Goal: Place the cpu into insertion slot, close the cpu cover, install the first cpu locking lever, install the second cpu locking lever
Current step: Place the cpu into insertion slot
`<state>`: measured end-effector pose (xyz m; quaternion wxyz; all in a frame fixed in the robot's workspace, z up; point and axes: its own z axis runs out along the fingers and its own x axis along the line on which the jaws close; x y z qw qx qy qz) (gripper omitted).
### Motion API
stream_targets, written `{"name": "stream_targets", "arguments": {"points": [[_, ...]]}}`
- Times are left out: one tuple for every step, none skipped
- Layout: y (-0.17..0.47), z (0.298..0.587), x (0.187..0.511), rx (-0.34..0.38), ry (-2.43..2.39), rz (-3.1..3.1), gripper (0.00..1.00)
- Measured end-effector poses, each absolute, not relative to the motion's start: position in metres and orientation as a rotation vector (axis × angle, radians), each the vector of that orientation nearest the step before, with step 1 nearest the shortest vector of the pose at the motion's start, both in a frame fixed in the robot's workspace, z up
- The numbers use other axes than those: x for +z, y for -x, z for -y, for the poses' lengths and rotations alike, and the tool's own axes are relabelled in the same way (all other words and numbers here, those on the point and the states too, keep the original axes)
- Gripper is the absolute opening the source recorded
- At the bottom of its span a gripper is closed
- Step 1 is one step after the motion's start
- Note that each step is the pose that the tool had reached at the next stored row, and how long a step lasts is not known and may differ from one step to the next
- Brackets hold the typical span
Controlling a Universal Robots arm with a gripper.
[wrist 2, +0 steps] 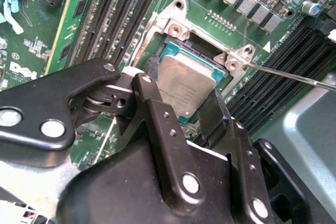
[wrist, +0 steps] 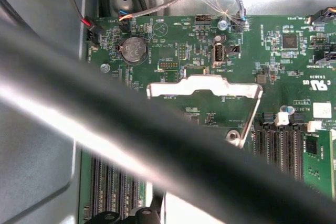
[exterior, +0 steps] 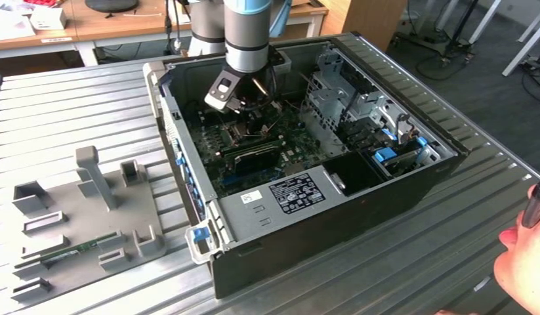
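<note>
In the second wrist view the cpu (wrist 2: 185, 80), a flat square chip with a dull grey metal top and a teal edge, lies slightly tilted over the dark insertion slot (wrist 2: 197, 43) with its silver rim. My gripper (wrist 2: 178, 92) is shut on it, one black finger (wrist 2: 152, 108) against each side. In the first wrist view the cpu cover (wrist: 205, 85), a thin silver frame, stands raised off the green board. A thin locking lever (wrist 2: 294, 76) sticks out beside the socket. In the exterior view my gripper (exterior: 243, 115) reaches down into the open computer case (exterior: 427, 177).
Long black memory slots (wrist 2: 118, 14) flank the socket on both sides. A blurred black cable (wrist: 157, 140) crosses the first wrist view. Drive bays (exterior: 357, 105) fill the case's right side. A grey fixture plate (exterior: 86, 216) lies on the exterior view's left; a person's hand (exterior: 523, 252) on its right.
</note>
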<state>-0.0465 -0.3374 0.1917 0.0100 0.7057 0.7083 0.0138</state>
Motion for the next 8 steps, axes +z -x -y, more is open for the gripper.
{"name": "stream_targets", "arguments": {"points": [[0.0465,0.3375,0.1917,0.043,-2.203,-2.211,0.54],[0.0465,0.3376,0.1916,0.043,-2.203,-2.211,0.54],[0.0465,0.3376,0.1916,0.043,-2.203,-2.211,0.54],[0.0465,0.3376,0.1916,0.043,-2.203,-2.211,0.54],[0.0465,0.3377,0.1916,0.043,-2.203,-2.211,0.54],[0.0465,0.3377,0.1915,0.043,-2.203,-2.211,0.54],[0.0465,0.3377,0.1915,0.043,-2.203,-2.211,0.54],[0.0465,0.3377,0.1915,0.043,-2.203,-2.211,0.54]]}}
